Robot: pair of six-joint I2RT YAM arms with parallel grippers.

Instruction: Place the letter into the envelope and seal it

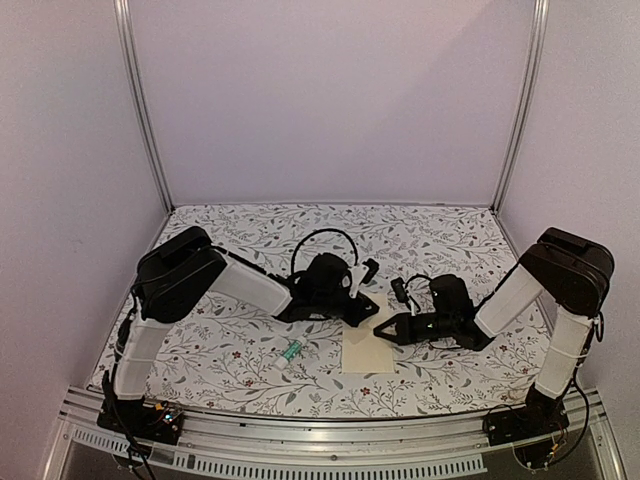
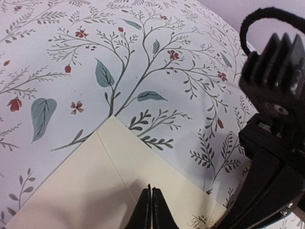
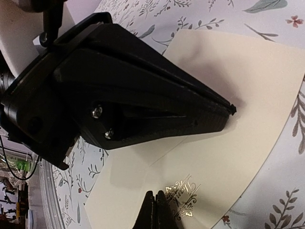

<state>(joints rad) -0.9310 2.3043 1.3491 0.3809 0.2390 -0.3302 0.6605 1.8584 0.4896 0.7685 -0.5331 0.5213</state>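
Lying flat on the bench (image 1: 230, 350), the envelope (image 1: 368, 355) sits close to the near edge, roughly midway between the left and right edges and a little toward the right. It is plain cream, and the bench's leaf-and-flower print shows all round it.

The left claw (image 1: 366, 316) reaches in from the left-hand side, and its tips come down over the envelope's paper. Its own wrist camera shows the two fingers closed flat against each other over the cream paper (image 2: 119, 181). Nothing shows between them. One corner of the envelope points toward the far side of the bench, and a straight fold line (image 2: 119, 167) runs across the paper just in front of the fingers.

The right claw (image 1: 380, 331) comes in from the right-hand side and meets the envelope just beside the left one. Its fingers are likewise closed together (image 3: 156, 210) with nothing in them, low over the envelope (image 3: 257, 71). A small gold emblem (image 3: 183, 195) is printed just beside them. In the right wrist view the left claw (image 3: 231, 109) appears as a black wedge whose closed point lies on or just above the paper. I cannot tell whether it presses down.

A small teal object (image 1: 291, 350) lies on the bench to the left of the envelope, apart from it, also near the near edge.
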